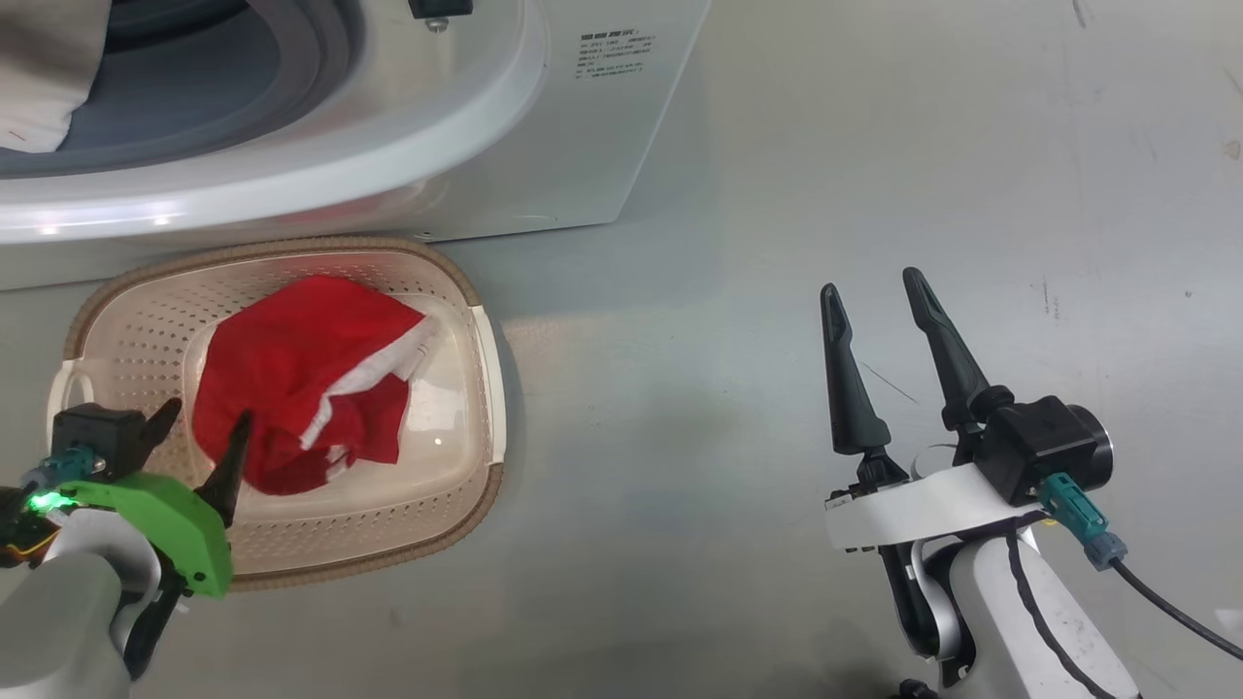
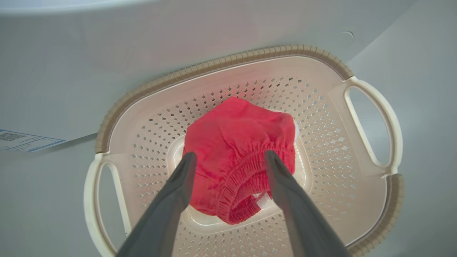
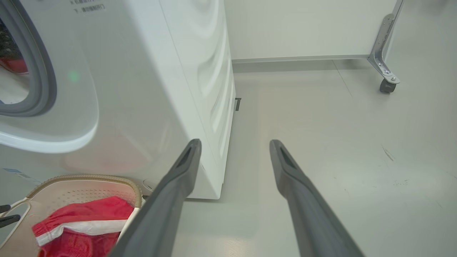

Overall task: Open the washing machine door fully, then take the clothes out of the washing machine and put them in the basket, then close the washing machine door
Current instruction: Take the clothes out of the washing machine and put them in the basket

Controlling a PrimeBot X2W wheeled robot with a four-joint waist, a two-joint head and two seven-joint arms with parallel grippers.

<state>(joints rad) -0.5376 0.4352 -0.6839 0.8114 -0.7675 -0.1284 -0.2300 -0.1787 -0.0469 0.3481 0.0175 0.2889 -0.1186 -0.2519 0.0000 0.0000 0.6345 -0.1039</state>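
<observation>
Grey, scuffed floor (image 1: 738,388) runs across the right of the head view. The washing machine (image 1: 583,146) stands at the upper left, with its grey-gasketed drum mouth (image 1: 243,107) open toward the camera.

The basket (image 1: 291,248) sits on the floor directly below the machine front, its long side parallel to it. One red garment (image 1: 291,379) with white trim lies bunched on the basket bottom, with no clear long axis.

The left gripper (image 1: 209,413) hangs over the lower-left part of the basket. In the left wrist view its jaws stand wide apart on either side of the garment, which rests on the basket floor and does not look pinched. The right gripper (image 1: 869,282) is at the lower right over bare floor, well apart from basket and machine, with its jaws also apart and nothing between them.

A red patch (image 3: 12,65) shows inside the drum at the upper left of the right wrist view, which is probably more clothing to fetch.

Assessment: the drum mouth lies straight up-frame from the left gripper, just beyond the basket's far rim. The left arm is clearly the nearer one for the next reach.
</observation>
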